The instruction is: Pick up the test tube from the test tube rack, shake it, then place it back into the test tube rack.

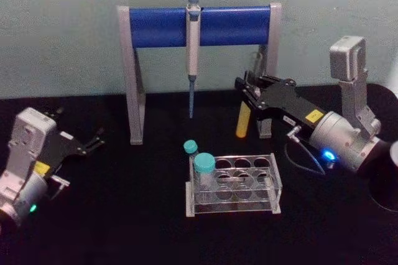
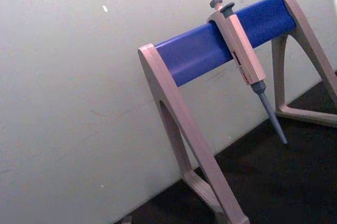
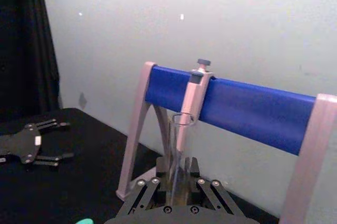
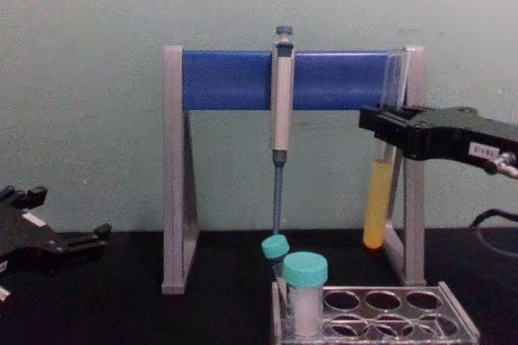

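The right gripper (image 1: 249,94) is pinched onto the test tube (image 1: 242,122), its black fingers closed on the glass at about mid-height, above the yellow liquid. The gripper reaches in from the robot's right, held up off the table (image 1: 124,215). From the chest view the tube hangs nearly upright. Its open top reaches up in front of the blue bar of the pipette stand (image 1: 161,27), and its round bottom is in the air just in front of the stand's right leg. In the right wrist view the clear tube rises from between the fingers, with the stand close behind it.

Below and nearer the robot, the test tube rack (image 1: 233,210) stands on the table. The tube is lifted clear of the rack, above and beyond the right part of its far edge, touching none of its holes. Two teal-capped vials (image 1: 204,164) stand at the rack's left end, and the other holes are open. The pipette (image 1: 192,60) hangs from the middle of the stand's bar, to the left of the held tube.

The left gripper (image 1: 93,140) rests low over the table at the robot's left, well apart from the rack, its fingers spread and holding nothing.
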Robot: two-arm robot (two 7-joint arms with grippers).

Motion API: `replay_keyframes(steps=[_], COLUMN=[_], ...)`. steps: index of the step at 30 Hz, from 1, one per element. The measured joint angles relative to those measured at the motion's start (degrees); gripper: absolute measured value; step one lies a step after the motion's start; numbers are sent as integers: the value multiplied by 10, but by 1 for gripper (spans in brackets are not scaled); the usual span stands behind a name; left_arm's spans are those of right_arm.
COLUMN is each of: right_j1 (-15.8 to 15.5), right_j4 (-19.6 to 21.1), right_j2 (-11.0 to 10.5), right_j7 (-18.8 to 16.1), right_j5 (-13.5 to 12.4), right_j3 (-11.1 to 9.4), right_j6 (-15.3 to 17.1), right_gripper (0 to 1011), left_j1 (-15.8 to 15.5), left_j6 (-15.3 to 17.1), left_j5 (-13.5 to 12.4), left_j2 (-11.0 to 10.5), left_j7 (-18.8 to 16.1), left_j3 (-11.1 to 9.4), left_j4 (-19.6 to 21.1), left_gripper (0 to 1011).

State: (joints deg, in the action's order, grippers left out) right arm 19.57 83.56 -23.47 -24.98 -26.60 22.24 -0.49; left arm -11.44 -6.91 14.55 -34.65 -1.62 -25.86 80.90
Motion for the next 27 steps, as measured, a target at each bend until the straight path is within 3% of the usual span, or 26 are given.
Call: replay_keyframes(steps=[27], right_j1=[-5], right_j4=[1], right_j2=[6], right_j7=[-8], right_j5=[4], right_j3=[-10], right_j6=[7], right_gripper=[235], left_j1=[0], left_j6=[0], left_j5=[0], left_j2=[0], left_j7=[0], left_j3=[0], left_j4=[0], left_gripper=[1010])
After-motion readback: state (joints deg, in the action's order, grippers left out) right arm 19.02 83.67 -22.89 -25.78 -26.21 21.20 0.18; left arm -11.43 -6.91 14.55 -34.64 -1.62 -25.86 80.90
